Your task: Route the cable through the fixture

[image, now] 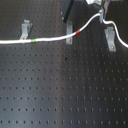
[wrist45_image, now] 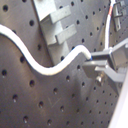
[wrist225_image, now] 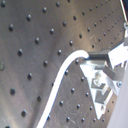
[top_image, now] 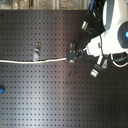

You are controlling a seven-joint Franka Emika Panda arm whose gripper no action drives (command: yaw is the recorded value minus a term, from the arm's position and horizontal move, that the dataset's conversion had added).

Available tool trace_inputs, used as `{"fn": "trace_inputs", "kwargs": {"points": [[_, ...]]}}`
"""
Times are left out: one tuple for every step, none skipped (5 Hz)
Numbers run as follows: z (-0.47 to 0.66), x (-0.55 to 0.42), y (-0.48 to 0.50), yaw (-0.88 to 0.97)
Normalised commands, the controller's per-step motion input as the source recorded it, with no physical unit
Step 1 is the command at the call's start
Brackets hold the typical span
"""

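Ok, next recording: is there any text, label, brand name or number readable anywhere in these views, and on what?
None readable. The black perforated board, the metal clips, the cable and the end effector show no lettering in any view. The cable's green band and red band are plain colour marks, not text. The robot's white body shows no legible logo at this resolution.

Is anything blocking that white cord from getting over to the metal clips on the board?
Nothing visible does. The gripper already holds the cable, pinched between its fingers in both wrist views. In the first exterior view the cable runs across the middle clip, and it also crosses the base of the left clip and curves past the right one.
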Motion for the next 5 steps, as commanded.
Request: {"fn": "trace_inputs", "kwargs": {"points": [[-0.18,0.036,0.071,0.67],[-0.2,0.005,0.095,0.94],[-0.21,-0.001,0.029,0.98],[-0.15,0.093,0.005,0.77],[0.0,0.0,0.004,0.05]]}}
